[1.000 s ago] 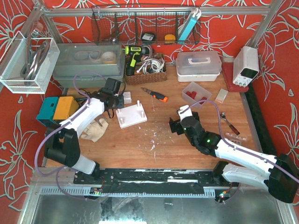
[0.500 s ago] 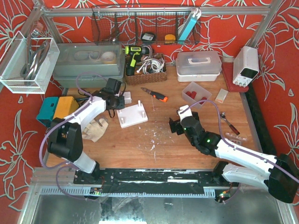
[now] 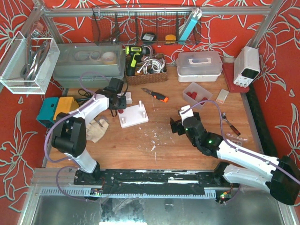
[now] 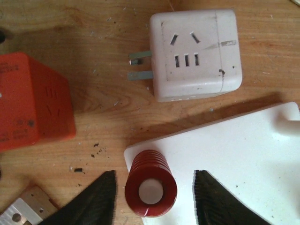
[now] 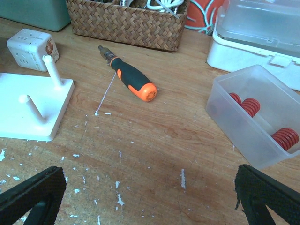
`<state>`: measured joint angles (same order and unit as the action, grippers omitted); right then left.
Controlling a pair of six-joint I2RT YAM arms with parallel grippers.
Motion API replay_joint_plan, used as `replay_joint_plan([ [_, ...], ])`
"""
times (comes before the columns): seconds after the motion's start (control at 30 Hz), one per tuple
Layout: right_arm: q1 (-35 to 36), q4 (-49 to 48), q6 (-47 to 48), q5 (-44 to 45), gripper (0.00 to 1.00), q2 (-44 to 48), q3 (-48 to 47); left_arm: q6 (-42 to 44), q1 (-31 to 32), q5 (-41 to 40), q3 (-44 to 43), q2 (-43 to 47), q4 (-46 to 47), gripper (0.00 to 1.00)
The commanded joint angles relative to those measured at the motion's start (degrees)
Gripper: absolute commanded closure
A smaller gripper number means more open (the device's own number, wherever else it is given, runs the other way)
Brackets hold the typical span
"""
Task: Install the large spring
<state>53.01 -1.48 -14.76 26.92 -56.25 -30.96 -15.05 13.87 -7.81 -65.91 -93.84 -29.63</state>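
The large red spring [image 4: 151,183] sits over a white peg at a corner of the white base plate [image 4: 243,164]; the peg's tip shows inside the coil. My left gripper [image 4: 153,180] is open, one finger on each side of the spring with a gap to both. In the top view the left gripper [image 3: 117,97] is over the plate's [image 3: 133,116] far left corner. My right gripper [image 3: 180,123] is open and empty above the bare table. In its view [image 5: 150,187] the plate [image 5: 28,112] with two bare pegs lies to the left.
A white plug cube [image 4: 194,54] and an orange-red block [image 4: 33,108] lie just beyond the plate. A clear bin [image 5: 255,117] with more red springs, an orange-handled screwdriver [image 5: 129,79], a wicker basket [image 5: 126,21] and a white lidded box [image 3: 199,65] stand behind. A glove [image 3: 96,129] lies left.
My left gripper has moved down a little, over the plate's far left corner. The right arm has not moved.
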Motion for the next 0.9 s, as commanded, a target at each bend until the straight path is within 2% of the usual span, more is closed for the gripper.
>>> replay_joint_plan([
  [0.0, -0.3, 0.6, -0.5, 0.2, 0.01, 0.4, -0.9, -0.2, -0.2, -0.5, -1.9, -0.1, -1.2, 0.48],
  [0.17, -0.5, 0.6, -1.3, 1.6, 0.01, 0.4, -0.7, -1.0, -0.2, 0.8, -2.1, 2.1, -1.5, 0.36],
  [0.3, -2.1, 3.2, -3.4, 2.8, 0.01, 0.4, -2.0, -1.8, 0.2, 6.3, -1.0, 7.1, 1.4, 0.25],
  [0.37, -4.0, 4.6, -5.4, 3.0, 0.01, 0.3, -2.4, -1.9, 0.9, 9.9, 0.7, 10.6, 4.8, 0.10],
  [0.43, -6.8, 5.6, -7.5, 0.6, 0.02, 0.3, -2.6, -2.4, 2.4, 12.6, 3.4, 14.5, 8.9, 0.01],
  [0.53, -11.1, 8.3, -10.0, -3.5, 0.04, -0.2, -3.8, -4.3, 5.5, 15.2, 9.5, 21.0, 17.0, 0.00],
  [0.67, -16.0, 15.8, -10.4, -3.3, 0.09, -2.5, -9.6, -6.3, 10.4, 18.0, 21.1, 29.2, 30.6, 0.00],
  [0.8, -19.8, 20.2, -10.3, -3.5, 0.16, -7.7, -15.4, -8.2, 13.8, 19.6, 30.7, 33.9, 44.4, 0.00],
  [0.87, -22.4, 21.7, -10.3, -5.2, 0.22, -11.8, -18.4, -8.6, 14.4, 20.7, 33.8, 34.8, 48.1, 0.00],
])
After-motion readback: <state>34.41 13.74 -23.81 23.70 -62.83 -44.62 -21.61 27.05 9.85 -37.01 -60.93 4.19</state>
